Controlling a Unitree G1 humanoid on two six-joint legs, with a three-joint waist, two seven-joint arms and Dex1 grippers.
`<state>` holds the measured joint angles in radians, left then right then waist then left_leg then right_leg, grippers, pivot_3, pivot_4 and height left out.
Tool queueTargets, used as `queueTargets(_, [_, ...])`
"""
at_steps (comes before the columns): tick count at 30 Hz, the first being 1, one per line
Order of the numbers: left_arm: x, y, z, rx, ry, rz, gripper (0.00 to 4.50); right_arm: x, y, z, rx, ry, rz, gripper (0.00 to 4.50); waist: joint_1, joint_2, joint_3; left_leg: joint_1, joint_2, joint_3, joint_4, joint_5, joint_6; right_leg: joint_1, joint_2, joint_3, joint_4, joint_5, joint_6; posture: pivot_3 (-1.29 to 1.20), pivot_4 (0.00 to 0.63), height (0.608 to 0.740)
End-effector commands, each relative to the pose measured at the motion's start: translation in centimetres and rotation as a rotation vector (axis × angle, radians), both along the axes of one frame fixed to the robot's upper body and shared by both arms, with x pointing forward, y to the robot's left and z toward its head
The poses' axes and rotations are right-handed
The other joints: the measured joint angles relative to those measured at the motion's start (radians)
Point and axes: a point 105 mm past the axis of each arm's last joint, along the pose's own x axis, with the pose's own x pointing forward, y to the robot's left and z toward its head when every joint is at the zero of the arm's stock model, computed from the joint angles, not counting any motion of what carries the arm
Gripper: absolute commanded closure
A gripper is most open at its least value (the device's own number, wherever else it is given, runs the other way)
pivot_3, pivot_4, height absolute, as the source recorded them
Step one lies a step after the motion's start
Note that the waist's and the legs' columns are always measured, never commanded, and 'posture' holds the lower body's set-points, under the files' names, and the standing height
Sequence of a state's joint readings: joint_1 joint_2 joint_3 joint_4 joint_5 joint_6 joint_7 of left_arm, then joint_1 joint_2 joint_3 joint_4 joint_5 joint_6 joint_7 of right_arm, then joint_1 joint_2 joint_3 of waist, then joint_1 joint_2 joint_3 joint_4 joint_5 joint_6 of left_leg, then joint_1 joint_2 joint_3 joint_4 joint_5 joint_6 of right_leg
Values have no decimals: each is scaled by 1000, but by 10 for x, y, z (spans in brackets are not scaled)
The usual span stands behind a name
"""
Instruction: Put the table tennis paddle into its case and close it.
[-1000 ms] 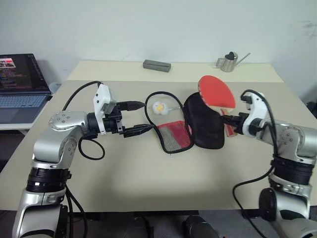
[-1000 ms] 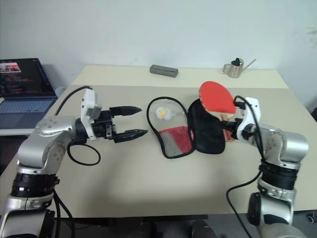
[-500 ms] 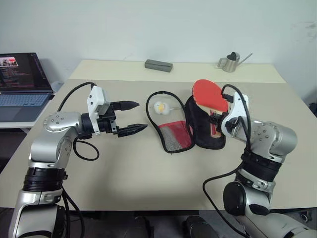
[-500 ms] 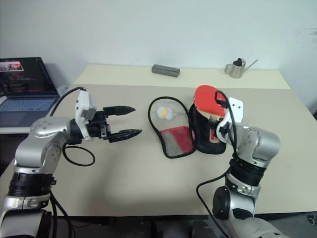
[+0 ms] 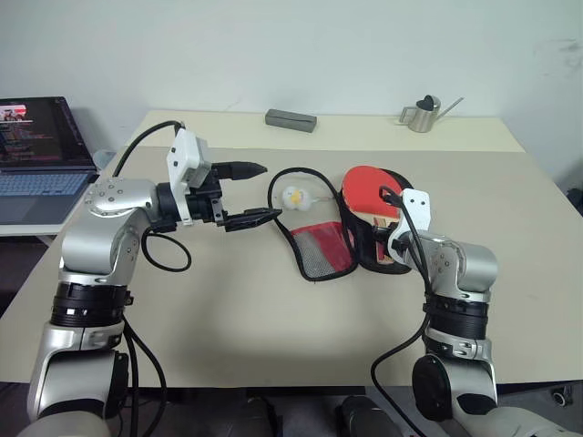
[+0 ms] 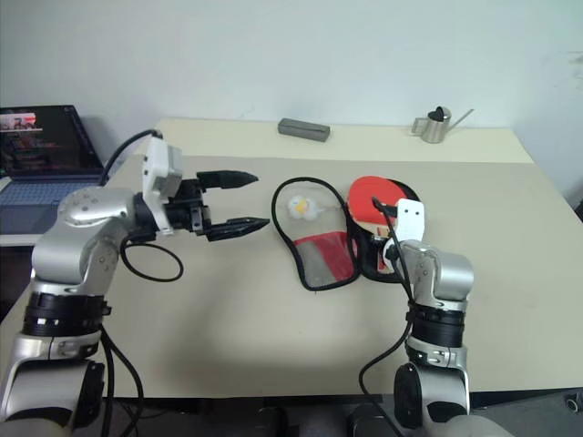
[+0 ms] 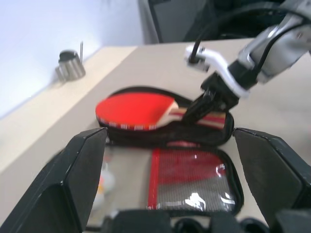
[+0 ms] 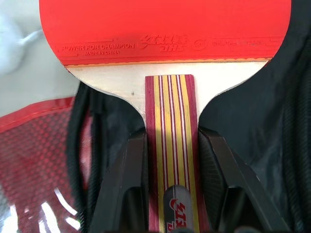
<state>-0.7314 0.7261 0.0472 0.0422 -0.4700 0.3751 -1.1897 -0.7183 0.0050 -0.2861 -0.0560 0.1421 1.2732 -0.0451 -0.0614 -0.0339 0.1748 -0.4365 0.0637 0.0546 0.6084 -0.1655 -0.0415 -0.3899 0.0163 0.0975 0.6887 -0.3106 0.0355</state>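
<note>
paddle sits gripped by its handle in your right gripper, fingers clamped either side, blade straight ahead of them over the black-lined half of the open case on the counter. long axis runs along the fingers. left gripper hangs spread wide, empty, near the case's flap.

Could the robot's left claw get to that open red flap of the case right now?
Probably yes: the left claw is open, holds nothing, and hovers beside the case's flap with bare table between.
</note>
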Motion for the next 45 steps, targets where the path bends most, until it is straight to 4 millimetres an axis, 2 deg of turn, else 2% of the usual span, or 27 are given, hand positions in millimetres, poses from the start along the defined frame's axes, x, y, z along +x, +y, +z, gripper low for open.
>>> queueTargets(1, [-2,-1,14,-10,-50,-12,0,7,-2,15,-25,-89,-8,3435,-1,0,0,0,0,0,0,0,0,0,0,0,0,0,0,0,150,740])
queueTargets(11, [-2,3,14,-7,-53,0,0,2,-13,12,-71,-86,-27,3435,-2,0,0,0,0,0,0,0,0,0,0,0,0,0,0,0,150,740])
queueTargets(19, [-2,2,12,-3,-47,-9,0,-6,-21,1,-95,-56,-33,3435,-1,0,0,0,0,0,0,0,0,0,0,0,0,0,0,0,150,740])
queueTargets(30, [-3,1,11,-10,-44,-6,0,-2,-11,-9,-96,-26,3,3435,-1,-1,0,0,0,0,0,0,0,0,0,0,0,0,0,0,150,740])
queueTargets(38, [-4,1,10,-13,-41,-3,0,2,-1,-7,-53,-35,9,3435,-8,-2,-1,0,0,0,0,0,0,0,0,0,0,0,0,0,150,740])
queueTargets(45, [-4,0,10,-16,-41,-2,0,-2,0,0,-41,-42,-7,1231,-19,-2,-1,0,0,-1,0,0,0,0,0,0,0,0,0,0,150,740])
